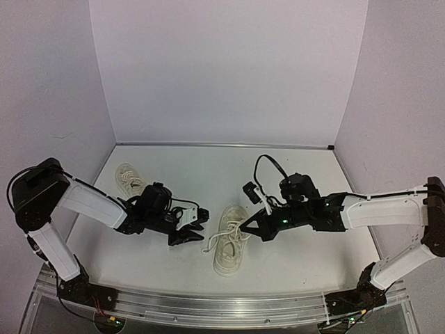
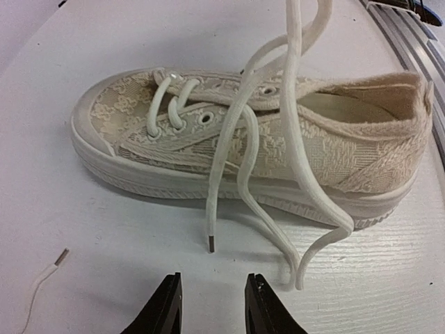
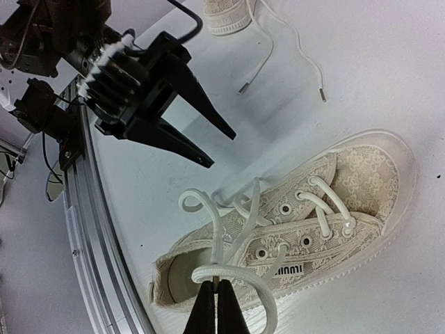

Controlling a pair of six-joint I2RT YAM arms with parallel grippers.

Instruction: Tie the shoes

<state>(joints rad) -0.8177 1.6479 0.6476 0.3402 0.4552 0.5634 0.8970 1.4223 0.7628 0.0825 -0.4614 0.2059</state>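
One cream lace-pattern shoe point(image 1: 229, 243) stands upright mid-table, toe pointing away from the bases; it also shows in the left wrist view point(image 2: 278, 149) and the right wrist view point(image 3: 327, 209). Its white laces point(image 2: 243, 174) are untied and hang over its side onto the table, one tip point(image 2: 210, 243) just ahead of my left gripper point(image 2: 212, 306). That gripper point(image 1: 198, 226) is open and empty, left of the shoe. My right gripper point(image 3: 217, 289) is shut on a lace point(image 3: 229, 273) and holds it above the shoe's heel opening point(image 1: 243, 227). The second shoe point(image 1: 130, 179) lies at the back left.
The second shoe's thin lace ends trail on the table point(image 3: 243, 89), one near my left gripper point(image 2: 42, 282). A metal rail point(image 1: 222, 306) runs along the near edge. Pale walls enclose the table at the back and both sides.
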